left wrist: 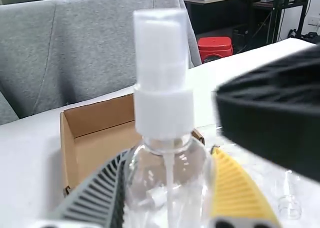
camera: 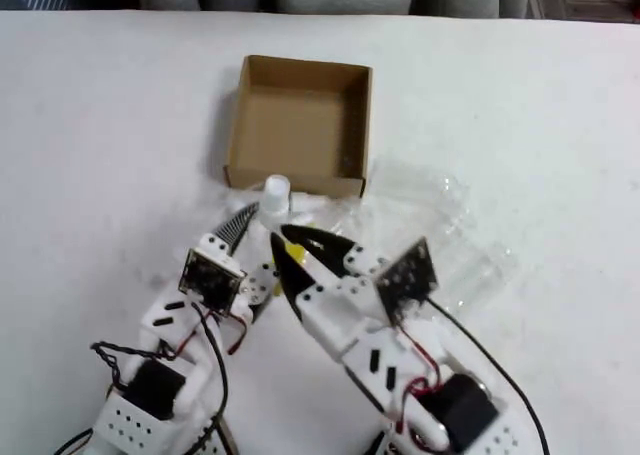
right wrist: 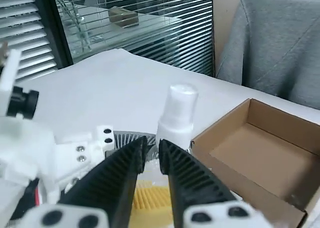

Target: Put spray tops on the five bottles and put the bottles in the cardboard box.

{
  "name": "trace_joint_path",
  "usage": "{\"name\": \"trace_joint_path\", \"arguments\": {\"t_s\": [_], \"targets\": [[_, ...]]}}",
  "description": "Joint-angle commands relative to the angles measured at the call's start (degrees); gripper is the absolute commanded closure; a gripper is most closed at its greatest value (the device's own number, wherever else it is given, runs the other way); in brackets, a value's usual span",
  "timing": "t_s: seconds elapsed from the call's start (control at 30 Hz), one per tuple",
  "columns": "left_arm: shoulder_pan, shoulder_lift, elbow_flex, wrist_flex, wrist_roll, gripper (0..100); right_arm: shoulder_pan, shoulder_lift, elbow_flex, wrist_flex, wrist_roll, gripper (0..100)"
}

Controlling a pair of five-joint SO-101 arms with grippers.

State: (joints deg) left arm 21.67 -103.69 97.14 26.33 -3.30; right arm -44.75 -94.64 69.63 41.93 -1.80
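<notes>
Bottle upright and capped, pinched by the body in the left gripper, touching or just off the cardboard box near wall, mid-table.
Looks light, thin clear plastic, likely slick and squashy (spray top seated); best held round the body, not the cap. Right gripper beside the collar, fingers narrowly apart, holding nothing.

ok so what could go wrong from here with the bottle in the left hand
The right hand sits close beside the spray top, so it may knock the top or tilt the clear bottle held in the left hand. I cannot tell if the top is fully seated; it might come off in transit. The bottle may also catch the near wall of the cardboard box if carried low.
</notes>
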Motion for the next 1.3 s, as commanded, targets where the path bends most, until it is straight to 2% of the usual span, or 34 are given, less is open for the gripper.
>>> {"name": "trace_joint_path", "arguments": {"t_s": [0.0,0.07,0.27,0.4,0.57,0.63,0.8,0.9,1.03,1.27], "targets": [[0.4,-0.7,-0.2,-0.5,0.4,98,1.0,-3.1,-3.3,4.9,4.7,98.3],[0.3,-0.7,-0.2,-0.8,0.4,98,2.6,-3.9,-3.3,6.5,5.1,98.3],[-1.8,-0.8,-0.4,-1.7,0.4,98,16.2,-3.9,4.1,2.6,5.1,98.3],[-4.4,-0.7,-0.9,-7.6,0.4,98,18.8,-3.9,15.1,-3.8,4.9,98.3],[-6.9,-0.7,-6.2,-5.9,0.4,98,22.8,-4.0,19.6,-5.6,4.5,98.3],[-7.4,-0.6,-8.1,-5.6,0.4,98,23.8,-4.1,20.7,-5.7,1.9,98.3],[-7.2,-0.5,-11.2,-5.6,0.5,98,23.2,-4.4,23.4,-6.1,0.5,98.3],[-7.1,2.5,-13.0,-6.1,4.2,98,17.7,-4.5,23.5,-6.2,0.4,98.3],[-7.1,16.7,-21.6,-6.2,10.4,98,10.9,-4.5,24.5,-9.3,0.4,98.3],[-6.9,47.3,-41.8,-6.2,11.8,98,9.9,-4.5,25.0,-10.2,0.3,98.3]]}}
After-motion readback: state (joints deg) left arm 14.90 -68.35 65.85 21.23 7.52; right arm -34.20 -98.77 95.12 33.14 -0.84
